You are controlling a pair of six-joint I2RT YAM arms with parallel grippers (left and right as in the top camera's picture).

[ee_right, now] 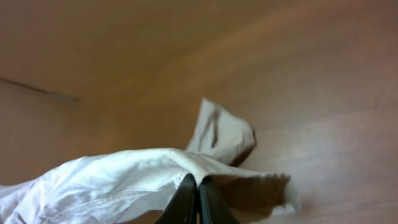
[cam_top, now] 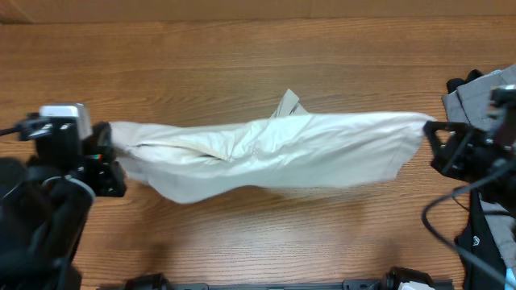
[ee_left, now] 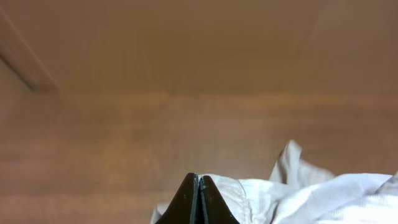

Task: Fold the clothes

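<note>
Brown wood-grain table fills the background in every view. At its left side the left gripper has its two dark fingers pressed flat together, pinching one end of the cream shorts; from the left wrist camera the closed tips sit against the pale cloth, which spreads off to the right. At the opposite side the right gripper is clamped in the same way on the other end, and its wrist camera shows the joined tips biting a stitched hem of the shorts. Between the two grippers the shorts hang stretched in a long band across the middle of the table, wrinkled and sagging toward the near edge. Beyond the right gripper, at the table's right edge, lie a grey garment and a black garment with a small white logo.
</note>
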